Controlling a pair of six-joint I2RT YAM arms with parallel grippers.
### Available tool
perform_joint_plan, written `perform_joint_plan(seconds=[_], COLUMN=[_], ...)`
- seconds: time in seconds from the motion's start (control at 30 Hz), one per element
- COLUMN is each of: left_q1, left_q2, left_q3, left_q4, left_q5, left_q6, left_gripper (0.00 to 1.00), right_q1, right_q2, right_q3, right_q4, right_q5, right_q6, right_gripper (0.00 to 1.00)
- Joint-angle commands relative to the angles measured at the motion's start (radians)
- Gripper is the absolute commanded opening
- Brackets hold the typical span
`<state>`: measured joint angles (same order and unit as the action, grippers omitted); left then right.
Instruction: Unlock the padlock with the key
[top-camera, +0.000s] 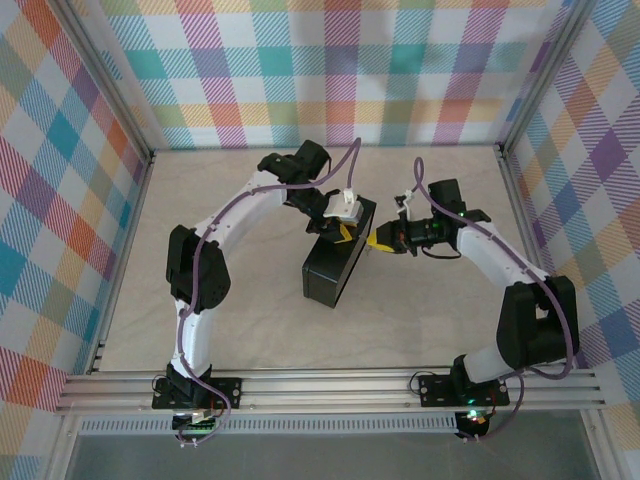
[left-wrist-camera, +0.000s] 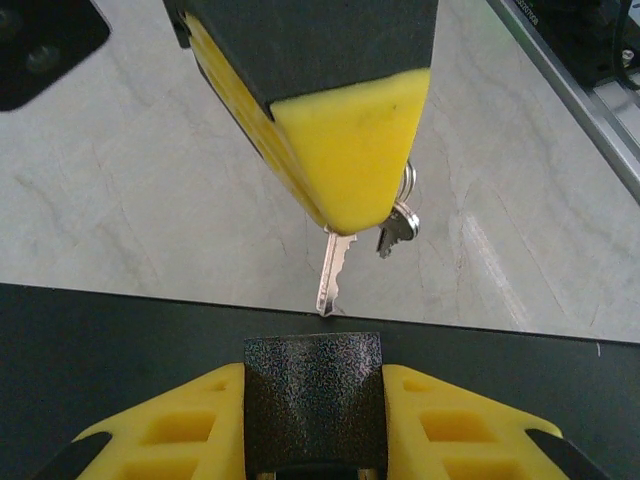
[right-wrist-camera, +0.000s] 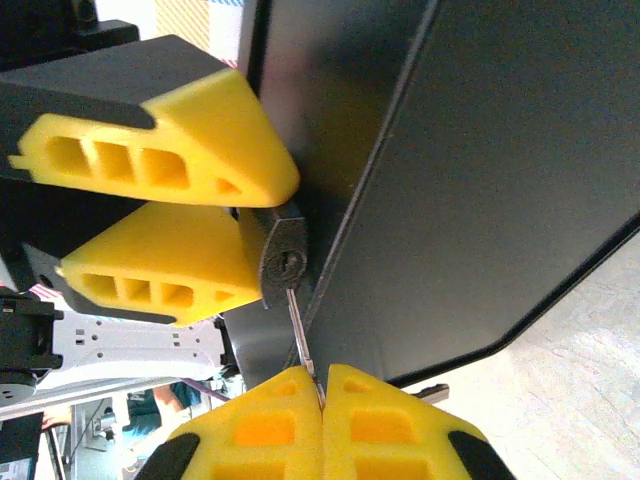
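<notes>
A dark speckled padlock (left-wrist-camera: 313, 395) sits between the yellow fingers of my left gripper (left-wrist-camera: 313, 425), which is shut on its sides above a black box (top-camera: 335, 265). In the right wrist view the padlock (right-wrist-camera: 283, 262) shows its keyhole face. My right gripper (right-wrist-camera: 322, 390) is shut on a silver key (right-wrist-camera: 299, 330), whose tip is just short of that face, not yet in the keyhole. In the left wrist view the key (left-wrist-camera: 336, 270) points at the padlock, and a second key (left-wrist-camera: 398, 228) dangles beside it. In the top view the left gripper (top-camera: 345, 230) and the right gripper (top-camera: 378, 241) meet at the box's far end.
The black box (right-wrist-camera: 480, 180) lies in the middle of the pale marble-look table (top-camera: 250, 330), right beside both grippers. Plaid walls (top-camera: 340, 70) and an aluminium frame (top-camera: 330, 392) enclose the workspace.
</notes>
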<state>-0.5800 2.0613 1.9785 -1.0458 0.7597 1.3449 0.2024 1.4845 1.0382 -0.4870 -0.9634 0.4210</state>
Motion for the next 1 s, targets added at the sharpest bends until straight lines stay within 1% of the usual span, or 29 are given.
perform_joint_plan(seconds=[0.0,0.5,0.97], left_q1=[0.005,0.008,0.008], left_q2=[-0.002,-0.006,-0.008], left_q3=[-0.042,-0.046,-0.041], left_q4=[-0.046,-0.043,-0.045], left_q5=[0.003,0.013,0.025], left_q6=[0.036,0.037,0.033], left_gripper=[0.28,0.28,0.28], right_q1=[-0.003,-0.003,-0.001], right_q2=[0.009,0.011,0.047], right_q3=[0.037,0.026,0.035], right_q4=[0.009,0.046,0.078], right_q5=[-0.046,-0.07,-0.078], right_q6=[-0.037,-0.035,-0.024], right_gripper=[0.05,0.05,0.05])
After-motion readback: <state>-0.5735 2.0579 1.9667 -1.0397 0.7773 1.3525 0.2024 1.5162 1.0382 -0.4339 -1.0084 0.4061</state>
